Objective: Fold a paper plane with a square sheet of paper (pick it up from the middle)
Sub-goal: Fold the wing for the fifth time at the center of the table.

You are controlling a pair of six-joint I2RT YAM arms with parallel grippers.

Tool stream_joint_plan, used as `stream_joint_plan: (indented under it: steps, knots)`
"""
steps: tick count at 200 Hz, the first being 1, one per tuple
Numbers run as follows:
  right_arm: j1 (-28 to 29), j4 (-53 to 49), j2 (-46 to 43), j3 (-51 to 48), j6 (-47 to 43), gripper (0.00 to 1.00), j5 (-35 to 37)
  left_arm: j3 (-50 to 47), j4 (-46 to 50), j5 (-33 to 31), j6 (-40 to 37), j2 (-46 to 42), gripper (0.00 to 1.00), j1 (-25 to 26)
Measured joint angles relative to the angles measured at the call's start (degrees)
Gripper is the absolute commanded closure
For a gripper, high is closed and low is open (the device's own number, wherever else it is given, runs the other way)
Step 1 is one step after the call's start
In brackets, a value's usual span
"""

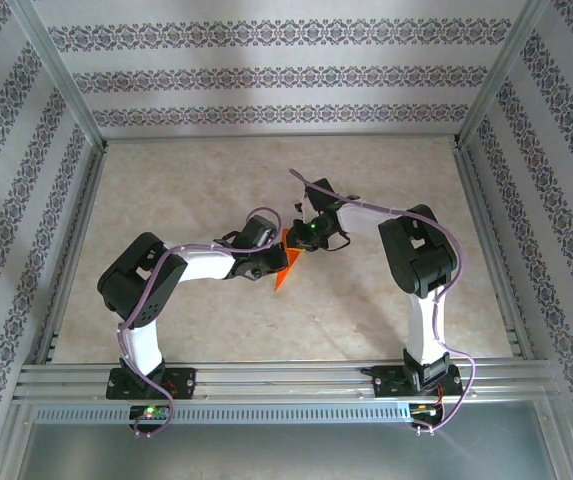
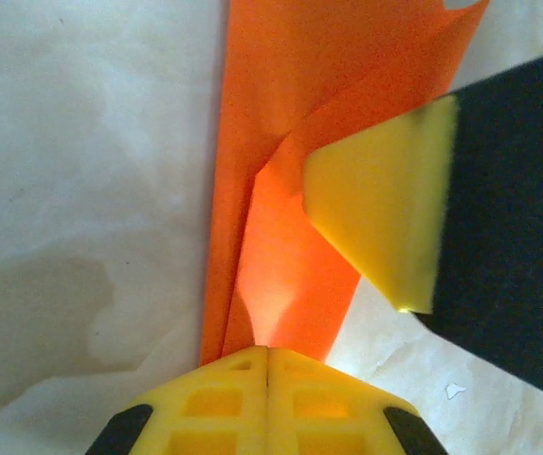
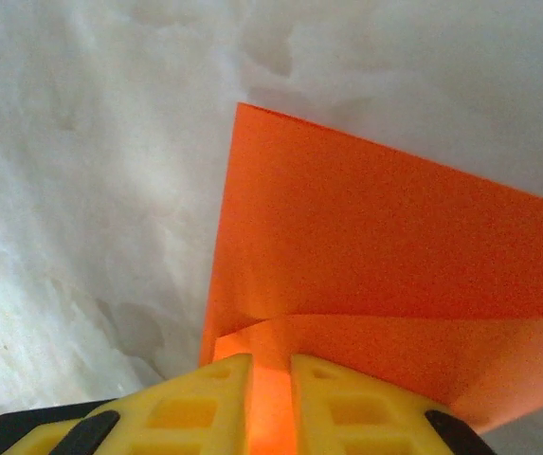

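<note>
Top external: finding the paper (image 1: 288, 266) near the middle of the table (image 1: 166, 190), a bright orange-red wedge pointing toward the near edge, caught between the left gripper (image 1: 273, 262) and the right gripper (image 1: 297, 246), with both arms bending inward over it. Left wrist: seeing it close up as thin, smooth, matt stock, partly folded, running away in a long narrow band with a straight edge on the left and a second layer lifting and curling off to the right, glowing lighter near the tip. Clenching that near end between yellow ribbed fingers (image 2: 219, 403), pressed tight together, with the sheet disappearing into their seam. Noting a blunt yellow fingertip (image 2: 375, 209) of the right gripper, on a black body, leaning in from the right and covering part of the raised flap. Right wrist: looking onto a broad flat orange panel with a sharp corner at the top and a crease crossing low, running into the narrow slit between that gripper's yellow fingers (image 3: 205, 403); not managing to tell whether pinching the sheet or merely straddling it. Resting on a pale, mottled, marble-like tabletop, ringed by patterned wallpaper walls (image 1: 266, 75), aluminium rails (image 1: 286, 380) and purple cables (image 1: 453, 262) looping along the arms.
</note>
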State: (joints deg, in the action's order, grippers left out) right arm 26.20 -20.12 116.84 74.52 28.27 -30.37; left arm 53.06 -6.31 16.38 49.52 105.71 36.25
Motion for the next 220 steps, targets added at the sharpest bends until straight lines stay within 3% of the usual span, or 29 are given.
stream_joint_plan:
  steps: [68,220]
  knots:
    - [-5.1,6.3,-9.9,-5.8,-1.3,0.80,-1.7,0.0,0.0,-0.4,0.2,0.0,1.00,0.0]
    - [-6.3,8.7,1.5,-2.8,1.6,0.84,-3.9,-1.0,-0.8,-0.4,0.4,-0.3,1.00,0.0]
